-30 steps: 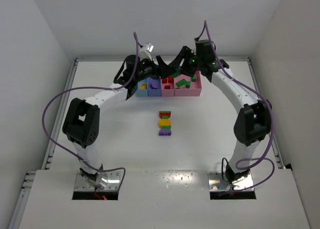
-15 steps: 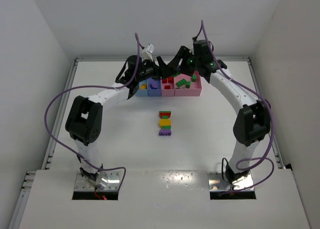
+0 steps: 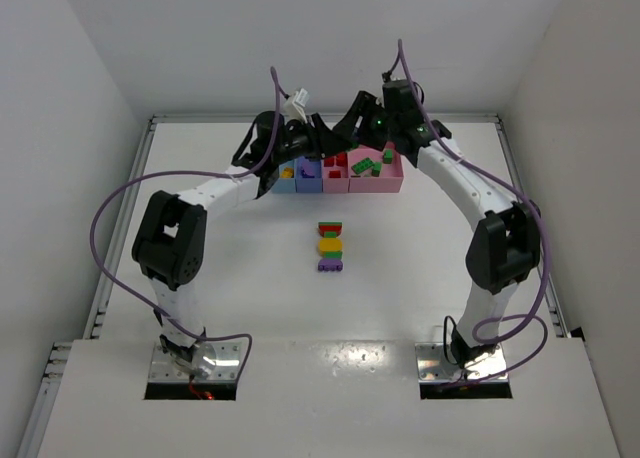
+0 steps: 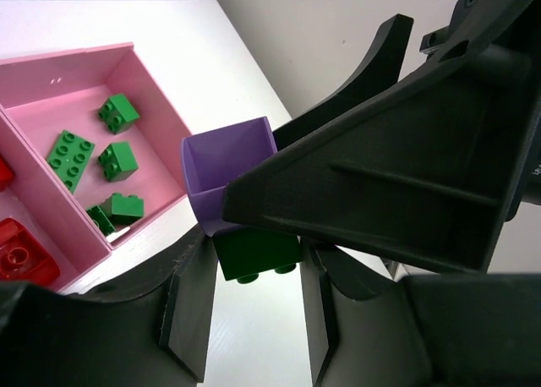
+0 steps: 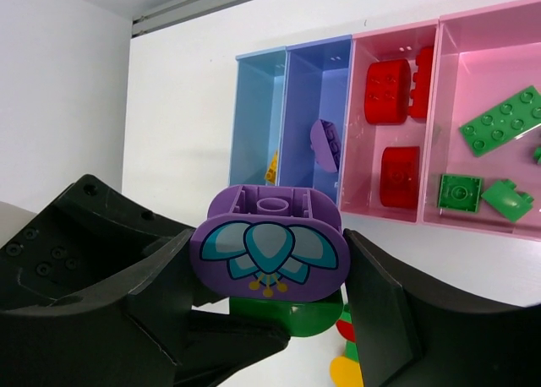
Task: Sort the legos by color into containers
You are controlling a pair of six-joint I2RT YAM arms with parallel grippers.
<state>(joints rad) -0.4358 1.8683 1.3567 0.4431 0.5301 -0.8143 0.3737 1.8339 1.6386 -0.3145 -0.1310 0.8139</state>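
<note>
purple/green clump held in the air by the bins, both arms on it
right gripper clamped on purple brick, left gripper clamped on green brick beneath. Right wrist view: periwinkle bin at 12 o'clock, wide pink bin at 2.

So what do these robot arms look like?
Both are built from white curved links and black joints: the left arm and right arm. A looping purple cable trails each. The left gripper and right gripper are matte black with broad wedge-shaped fingers. Green lights dot the right wrist.
</note>
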